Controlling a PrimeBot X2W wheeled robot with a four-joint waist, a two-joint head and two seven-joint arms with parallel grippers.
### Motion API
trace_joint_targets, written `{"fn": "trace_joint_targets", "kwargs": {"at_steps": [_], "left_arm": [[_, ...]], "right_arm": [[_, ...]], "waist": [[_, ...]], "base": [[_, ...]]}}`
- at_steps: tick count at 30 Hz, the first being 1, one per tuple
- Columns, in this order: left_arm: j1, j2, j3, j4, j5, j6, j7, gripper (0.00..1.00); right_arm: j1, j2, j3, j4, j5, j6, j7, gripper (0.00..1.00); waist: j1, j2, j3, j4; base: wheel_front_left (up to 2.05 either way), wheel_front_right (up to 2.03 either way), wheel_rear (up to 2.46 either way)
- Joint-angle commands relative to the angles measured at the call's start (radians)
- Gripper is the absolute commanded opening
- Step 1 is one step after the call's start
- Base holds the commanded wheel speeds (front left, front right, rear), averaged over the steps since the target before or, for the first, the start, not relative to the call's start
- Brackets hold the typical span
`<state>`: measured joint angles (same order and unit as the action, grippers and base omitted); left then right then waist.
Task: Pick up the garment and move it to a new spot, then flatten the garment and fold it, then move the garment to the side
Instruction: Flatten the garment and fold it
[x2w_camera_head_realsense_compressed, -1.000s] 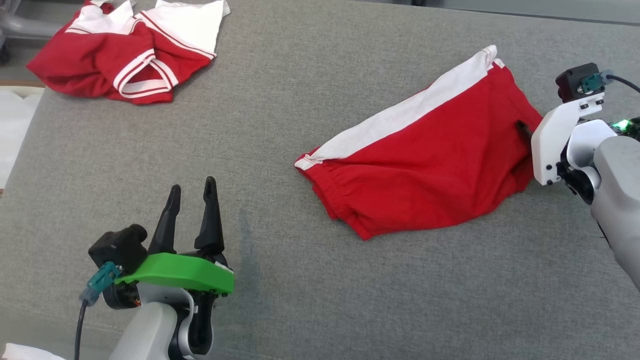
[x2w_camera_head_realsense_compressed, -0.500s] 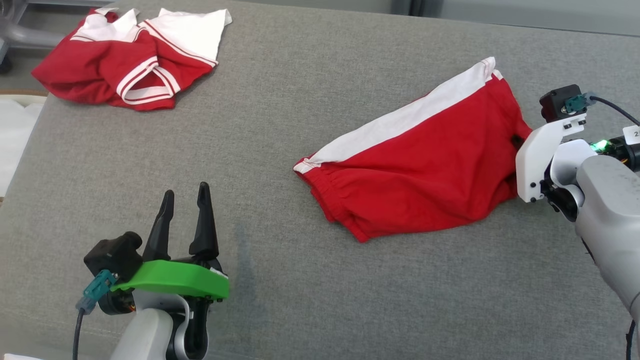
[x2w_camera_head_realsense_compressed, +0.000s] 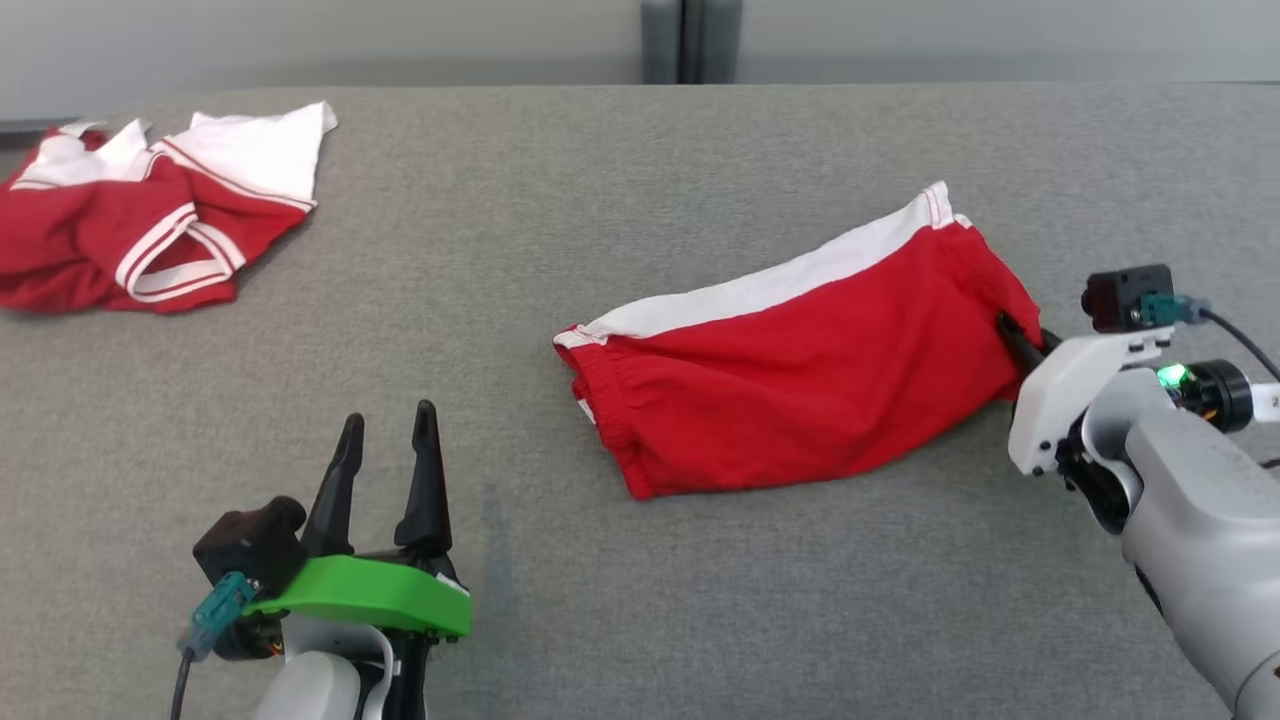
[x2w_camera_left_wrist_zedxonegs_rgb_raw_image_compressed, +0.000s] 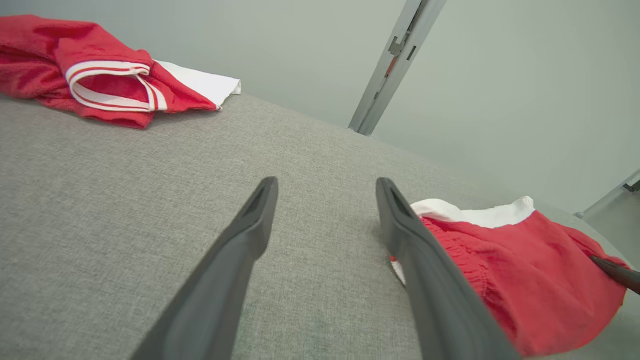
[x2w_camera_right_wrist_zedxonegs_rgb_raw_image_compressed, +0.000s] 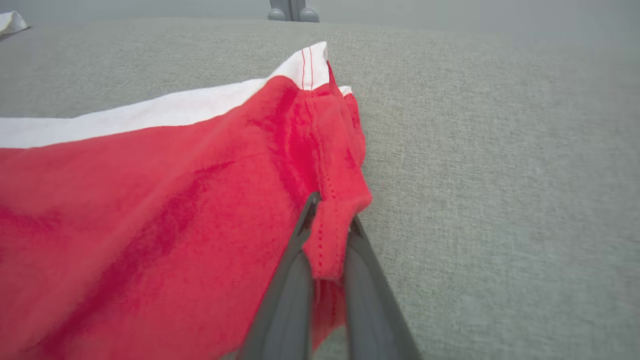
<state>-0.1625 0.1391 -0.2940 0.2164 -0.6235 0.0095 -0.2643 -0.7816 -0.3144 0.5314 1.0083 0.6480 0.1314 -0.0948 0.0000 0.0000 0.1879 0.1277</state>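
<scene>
The garment (x2w_camera_head_realsense_compressed: 800, 370) is a pair of red shorts with a white side stripe, lying folded on the grey cloth surface right of centre. My right gripper (x2w_camera_head_realsense_compressed: 1005, 325) is shut on the hem at its right edge; in the right wrist view a pinch of red fabric (x2w_camera_right_wrist_zedxonegs_rgb_raw_image_compressed: 330, 235) sits between the fingers. The garment (x2w_camera_left_wrist_zedxonegs_rgb_raw_image_compressed: 515, 270) also shows at the right of the left wrist view. My left gripper (x2w_camera_head_realsense_compressed: 388, 425) stands open at the lower left, fingers pointing up, apart from the garment, nothing between them.
A second red and white garment (x2w_camera_head_realsense_compressed: 130, 230) lies crumpled at the far left of the grey surface (x2w_camera_head_realsense_compressed: 500, 250). A grey wall with a vertical post (x2w_camera_head_realsense_compressed: 685, 40) runs behind the surface's far edge.
The head camera has tilted up, shifting the whole picture down. My right gripper closed on the garment's right hem, and that edge now bunches toward the fingers. The left gripper has moved and turned slightly, still open.
</scene>
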Motion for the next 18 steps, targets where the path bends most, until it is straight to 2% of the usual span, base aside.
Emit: {"fn": "trace_joint_targets", "kwargs": {"at_steps": [1, 9, 18], "left_arm": [[0.02, -0.004, -0.003, 0.0, 0.005, 0.0, 0.0, 1.0], [0.045, -0.003, -0.028, 0.003, 0.021, 0.006, 0.004, 1.0], [0.04, 0.002, -0.04, 0.008, 0.025, 0.01, 0.009, 1.0]], "right_arm": [[0.037, -0.002, -0.014, 0.001, 0.007, -0.001, -0.028, 0.0], [0.147, 0.033, -0.081, 0.006, 0.014, -0.001, -0.11, 0.0], [0.13, 0.073, -0.127, -0.031, -0.032, -0.001, -0.139, 0.0]], "waist": [[0.0, 0.0, -0.055, -0.08], [0.0, 0.0, -0.073, -0.15], [0.0, 0.0, -0.065, -0.132]], "base": [[0.0, 0.0, 0.0], [0.0, 0.0, 0.0], [0.0, 0.0, 0.0]]}}
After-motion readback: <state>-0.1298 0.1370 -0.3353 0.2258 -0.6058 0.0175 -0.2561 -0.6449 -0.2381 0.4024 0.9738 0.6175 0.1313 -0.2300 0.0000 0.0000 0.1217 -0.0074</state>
